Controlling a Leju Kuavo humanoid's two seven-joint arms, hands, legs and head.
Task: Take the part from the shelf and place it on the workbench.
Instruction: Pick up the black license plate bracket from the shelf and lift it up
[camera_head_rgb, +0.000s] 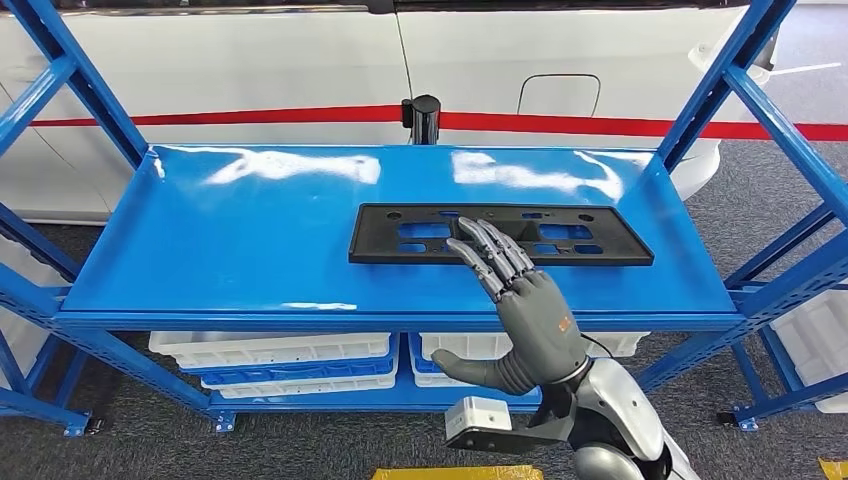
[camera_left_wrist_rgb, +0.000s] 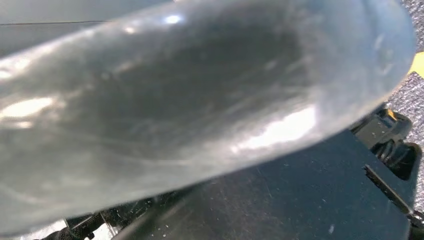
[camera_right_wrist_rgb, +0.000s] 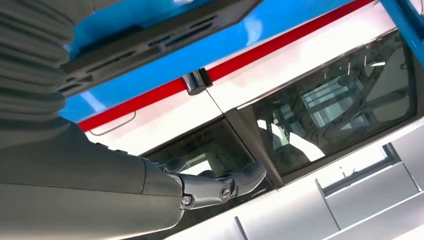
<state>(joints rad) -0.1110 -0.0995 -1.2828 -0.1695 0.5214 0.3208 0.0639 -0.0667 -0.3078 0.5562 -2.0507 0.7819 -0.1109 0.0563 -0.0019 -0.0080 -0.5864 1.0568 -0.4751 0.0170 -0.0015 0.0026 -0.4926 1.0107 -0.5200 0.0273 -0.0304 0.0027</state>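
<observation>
The part (camera_head_rgb: 385, 245) is a flat black rectangular plate with cut-outs, lying right of centre on the blue shelf (camera_head_rgb: 220, 240). My right hand (camera_head_rgb: 525, 305) reaches over the shelf's front edge, its straight fingers (camera_head_rgb: 480, 245) held in the air above the plate's front rim and its thumb hanging below the shelf edge, holding nothing. The right wrist view has the plate (camera_right_wrist_rgb: 150, 40) past the hand's grey cover (camera_right_wrist_rgb: 75, 175), with the thumb (camera_right_wrist_rgb: 225, 185) spread free. In the left wrist view a large blurred grey shape (camera_left_wrist_rgb: 165, 100) sits against the lens; how the left hand's fingers lie cannot be read.
Blue uprights (camera_head_rgb: 740, 70) and braces frame the shelf on both sides. White bins (camera_head_rgb: 270, 350) sit on the lower level. A white vehicle stands behind a red barrier belt, with a black post (camera_head_rgb: 424, 118) at the shelf's back edge. Grey carpet lies below.
</observation>
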